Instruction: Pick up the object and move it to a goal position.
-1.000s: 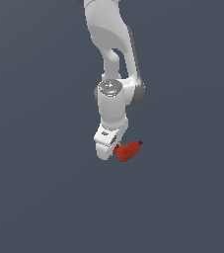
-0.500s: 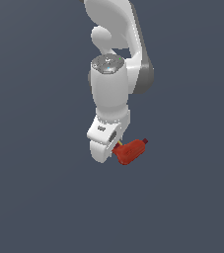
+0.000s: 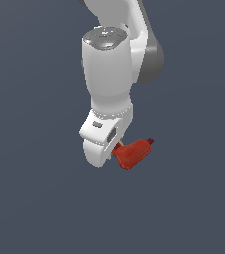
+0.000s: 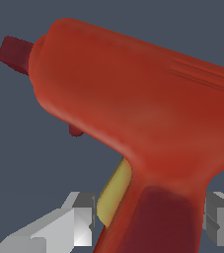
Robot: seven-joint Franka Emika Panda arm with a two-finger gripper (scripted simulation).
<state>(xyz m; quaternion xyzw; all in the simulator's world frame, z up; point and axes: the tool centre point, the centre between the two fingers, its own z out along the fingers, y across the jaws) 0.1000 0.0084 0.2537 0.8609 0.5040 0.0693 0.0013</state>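
Observation:
The object [image 3: 133, 152] is a small red-orange toy drill with a dark tip, held up in the air just to the exterior view's right of my white gripper [image 3: 115, 150]. In the wrist view the object [image 4: 133, 104] fills most of the picture, with a darker red handle [image 4: 158, 217] and a yellow trigger [image 4: 114, 192]. The handle sits between my two grey fingers [image 4: 79, 217], which are shut on it. My gripper [image 4: 150, 220] carries it above the plain grey ground.
The white arm [image 3: 109, 64] rises above the gripper to the top of the exterior view. Around it is only flat dark grey-blue background [image 3: 34, 198].
The arm and the held object have come closer to the exterior camera and look larger. The object stays gripped in the fingers.

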